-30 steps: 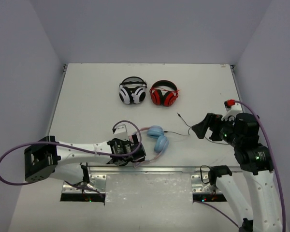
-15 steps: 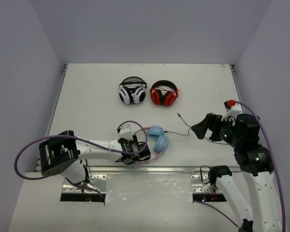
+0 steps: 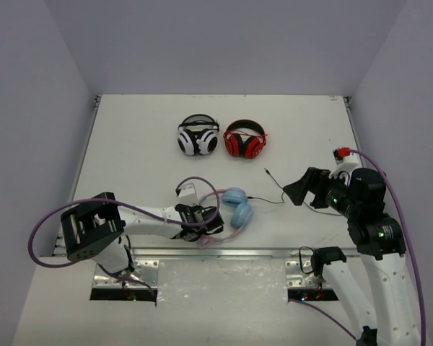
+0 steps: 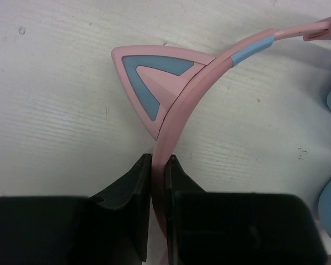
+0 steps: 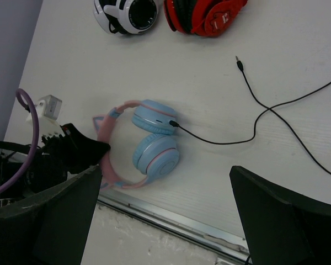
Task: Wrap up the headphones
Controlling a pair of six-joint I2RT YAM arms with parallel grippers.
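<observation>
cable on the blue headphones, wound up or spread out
Spread out. The cable trails loose across the table from an ear cup of the headphones, plug lying free.

Both arms are built of white tubular links joined by black housings, the left arm (image 3: 141, 218) at lower left of the top view and the right arm (image 3: 390, 288) at lower right. Each trails a purple cable (image 3: 31, 241). The right arm carries a small red part (image 3: 342, 153) and a green light (image 3: 381, 236). The left gripper (image 4: 158, 161) and right gripper (image 5: 165, 176) have matte black, wedge-shaped fingers.
</observation>
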